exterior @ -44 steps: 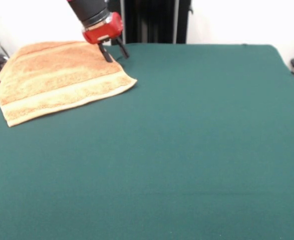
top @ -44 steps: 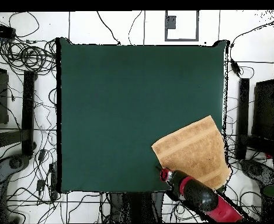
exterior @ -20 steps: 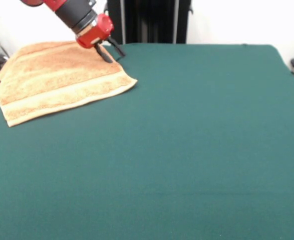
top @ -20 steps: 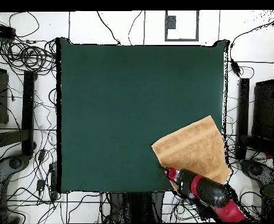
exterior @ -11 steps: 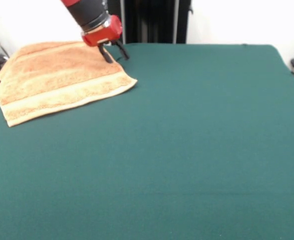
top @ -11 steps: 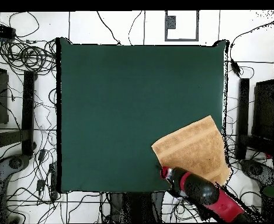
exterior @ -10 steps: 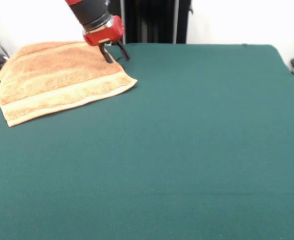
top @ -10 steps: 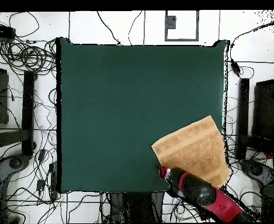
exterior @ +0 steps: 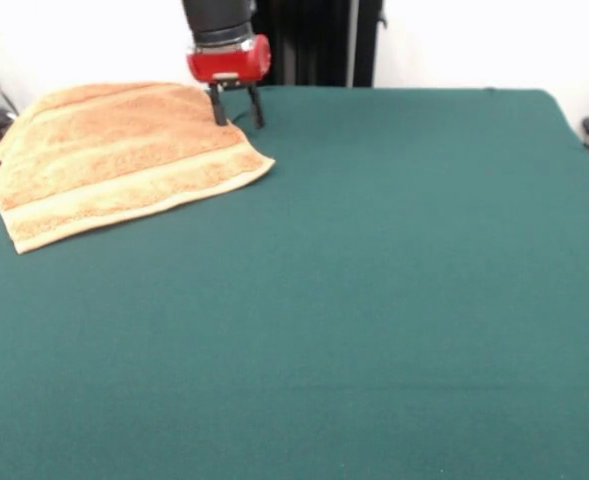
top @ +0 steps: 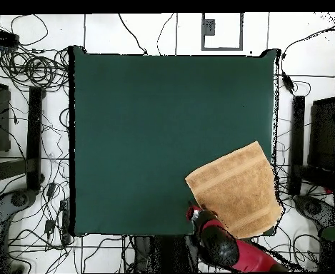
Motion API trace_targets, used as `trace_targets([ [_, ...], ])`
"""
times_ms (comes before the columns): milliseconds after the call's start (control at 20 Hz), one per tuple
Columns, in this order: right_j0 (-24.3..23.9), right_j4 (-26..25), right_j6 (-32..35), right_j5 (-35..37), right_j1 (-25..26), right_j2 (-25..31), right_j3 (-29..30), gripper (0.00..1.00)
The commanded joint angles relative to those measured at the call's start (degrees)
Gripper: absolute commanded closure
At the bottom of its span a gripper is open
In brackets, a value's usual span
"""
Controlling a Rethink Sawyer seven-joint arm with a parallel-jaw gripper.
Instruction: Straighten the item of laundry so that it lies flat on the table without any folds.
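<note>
seeing the gripper (exterior: 236,114) hanging with fingers spread, straddling the terry towel's (exterior: 114,155) right edge on the green table (exterior: 394,280).

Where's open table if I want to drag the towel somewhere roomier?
Nearly all the table is bare: everything from the towel across to the opposite edges. Only that corner is crowded, with the gripper at the towel's edge.

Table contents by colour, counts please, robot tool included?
Orange-tan: 1, the towel, lying at a table corner with one corner over the edge
Red and black: 1, the tool, open, at the towel's edge
Dark green: 1, the table itself
Total: 3
</note>
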Motion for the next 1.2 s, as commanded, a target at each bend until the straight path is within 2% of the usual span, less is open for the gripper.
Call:
trace_targets([
  [50,3.66,0.02,12.84,-18.48,17.53,6.26,-20.38,0.0],
  [250,-0.19,-9.73,14.56,-22.72,21.59,9.62,-23.66,0.0],
  [500,-1.16,-12.99,16.26,-27.34,23.7,9.9,-24.44,0.0],
  [700,-4.04,-17.46,18.12,-25.58,24.65,12.05,-24.47,0.0],
  [850,-7.18,-22.95,20.11,-22.08,24.99,14.5,-24.33,0.0],
  [1200,-11.41,-28.82,22.32,-17.62,26.27,18.0,-24.35,0.0],
])
